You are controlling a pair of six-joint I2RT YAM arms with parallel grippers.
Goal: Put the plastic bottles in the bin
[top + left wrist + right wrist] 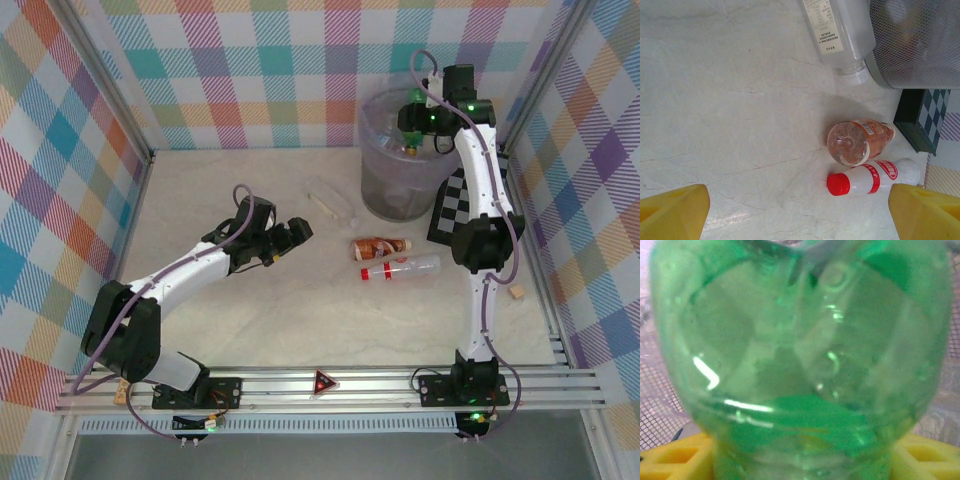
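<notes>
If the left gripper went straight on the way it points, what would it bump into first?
Probably the bare table, just before the red-capped bottle. The open left gripper tilts down at it, with that bottle nearest ahead. Depth is hard to judge.

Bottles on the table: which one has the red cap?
The slim bottle with red bands, lying beside the brown-labelled bottle. Its bright red cap sets it apart; that one and the big clear bottle show none.

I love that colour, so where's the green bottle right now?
In the top view, the green bottle sits between the fingers of the right end effector, above the bin at the table's far right.
</notes>
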